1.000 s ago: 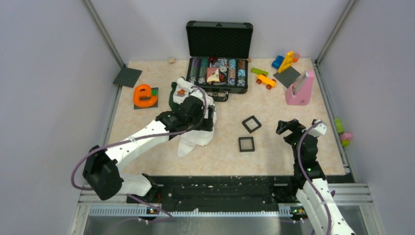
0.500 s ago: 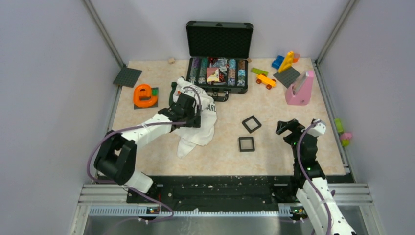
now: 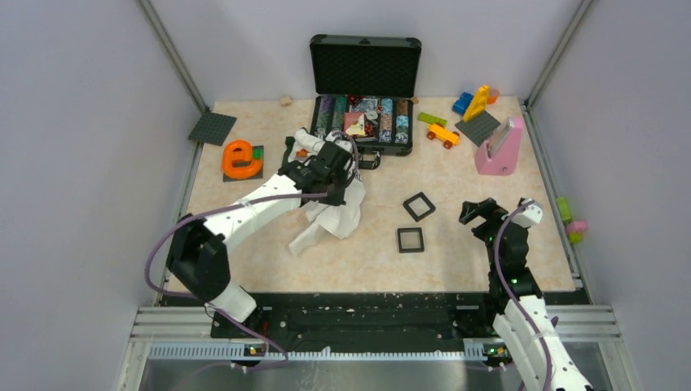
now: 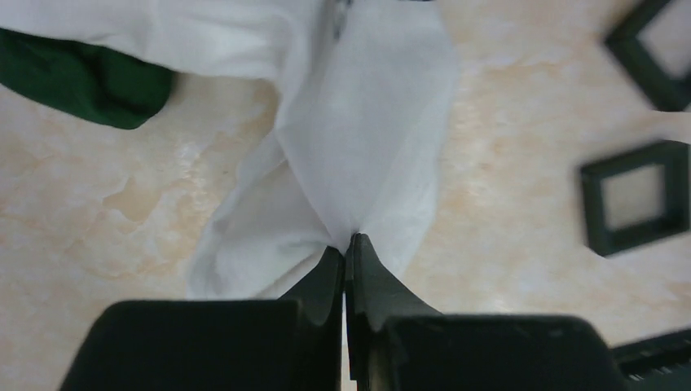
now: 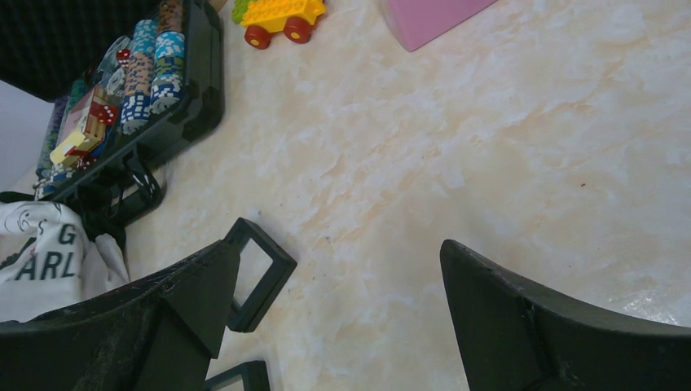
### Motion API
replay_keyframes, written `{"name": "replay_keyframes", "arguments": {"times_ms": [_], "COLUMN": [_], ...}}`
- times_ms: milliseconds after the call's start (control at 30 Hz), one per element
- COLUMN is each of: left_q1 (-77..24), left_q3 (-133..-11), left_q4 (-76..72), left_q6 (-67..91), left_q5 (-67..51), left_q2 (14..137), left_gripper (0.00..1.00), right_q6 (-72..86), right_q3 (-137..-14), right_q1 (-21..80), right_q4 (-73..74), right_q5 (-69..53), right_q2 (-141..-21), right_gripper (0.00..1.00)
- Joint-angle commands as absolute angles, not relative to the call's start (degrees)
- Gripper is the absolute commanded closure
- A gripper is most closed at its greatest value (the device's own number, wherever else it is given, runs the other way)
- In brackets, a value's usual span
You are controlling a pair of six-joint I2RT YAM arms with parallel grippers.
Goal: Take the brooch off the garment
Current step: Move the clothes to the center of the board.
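The garment (image 4: 358, 147) is pinched tight in the left gripper (image 4: 347, 241), in front of the black case (image 3: 364, 90). The brooch (image 3: 281, 152) — an orange speck left of that case — is too small for its axis to be judged; the right gripper (image 5: 338, 252) is spread wide.

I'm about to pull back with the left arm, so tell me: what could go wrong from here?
The left gripper is shut on a fold of the white cloth garment, with no brooch showing there, so pulling would likely drag the whole garment. The garment lies close beside the open black case and may snag on it.
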State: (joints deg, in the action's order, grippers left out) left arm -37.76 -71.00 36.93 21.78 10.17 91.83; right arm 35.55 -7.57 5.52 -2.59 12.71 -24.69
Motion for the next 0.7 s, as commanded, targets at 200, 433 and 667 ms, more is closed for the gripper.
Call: {"name": "replay_keyframes", "arguments": {"times_ms": [200, 433, 667], "left_q1": [-54.22, -57.96, -49.29], "left_q3": [-62.14, -53.37, -49.85], "left_q4": [23.53, 9.22, 15.74], "left_q6": [39.72, 44.28, 38.65], "left_q5": [-6.09, -14.03, -4.21], "left_q2": [81.44, 83.60, 64.92], "left_gripper": [1.00, 0.64, 0.31], "right_q6": [34.31, 29.97, 26.39], "right_q3": [-8.87, -10.89, -18.78], "right_q1": [5.79, 6.04, 15.97], "right_q4": [-6.19, -12.49, -12.89], "right_q5": [11.55, -4.03, -6.94], "right_q2": [-25.77, -31.69, -41.39], "right_gripper": [0.04, 0.05, 0.06]}}
